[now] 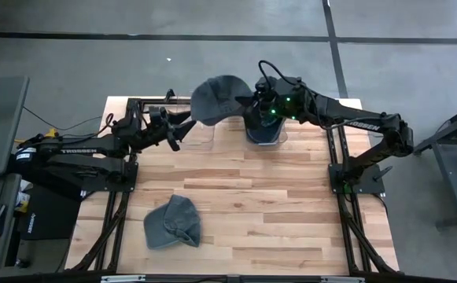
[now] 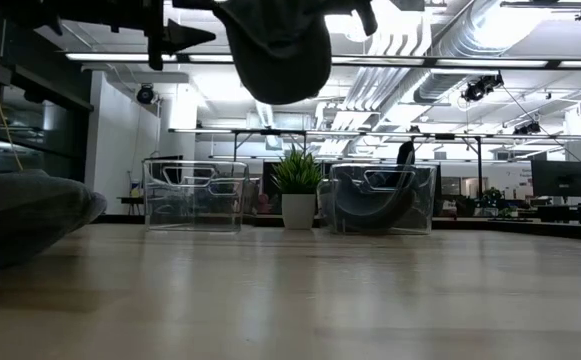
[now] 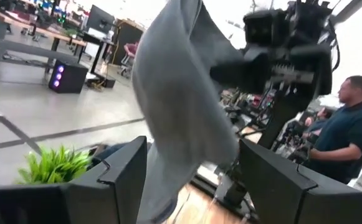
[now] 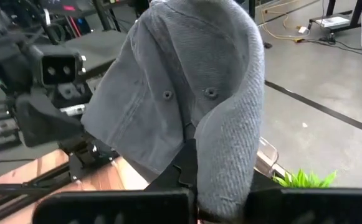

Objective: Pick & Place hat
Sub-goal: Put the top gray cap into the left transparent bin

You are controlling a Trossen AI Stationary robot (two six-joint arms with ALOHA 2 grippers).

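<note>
High view shows our right gripper (image 1: 242, 101), fingers clamped on the hat (image 1: 216, 97), holding it above the worktop's (image 1: 252, 204) far edge; left gripper (image 1: 182, 130) fingers apart, just beside.

Bright ceiling strip lights (image 2: 370, 62) — glare overhead, blurred foreground tabletop (image 2: 290, 300), soft wrist views, even shadows

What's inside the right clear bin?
The right clear bin holds a dark hat, curved against its walls. Whether anything lies beneath that hat cannot be seen; in the high view the right arm covers the bin.
</note>
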